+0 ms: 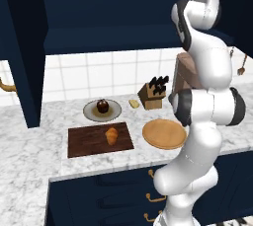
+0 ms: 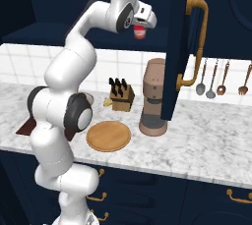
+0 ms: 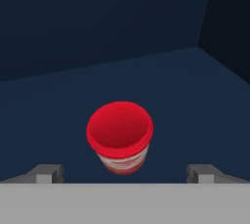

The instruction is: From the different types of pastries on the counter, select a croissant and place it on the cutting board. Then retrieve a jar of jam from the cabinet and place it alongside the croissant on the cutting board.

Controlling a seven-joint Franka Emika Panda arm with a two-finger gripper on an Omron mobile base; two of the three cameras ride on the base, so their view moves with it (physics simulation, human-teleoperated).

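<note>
Red and banded, the jar of jam (image 3: 119, 137) sat between the gripper's (image 3: 124, 173) spread, non-touching fingers, on the shelf inside the cabinet (image 1: 128, 13). The croissant (image 1: 112, 135) lay on the cutting board (image 1: 84, 143).

The croissant (image 1: 112, 135) lay on the board (image 1: 84, 142); behind it sat a plate (image 1: 90, 112) bearing a pastry (image 1: 102, 105). The jar (image 2: 140, 31) stood on the cabinet (image 1: 104, 10) shelf.

counter (image 1: 29, 156) | cutting board (image 1: 89, 143), two plates, knife block (image 1: 153, 94)
</note>
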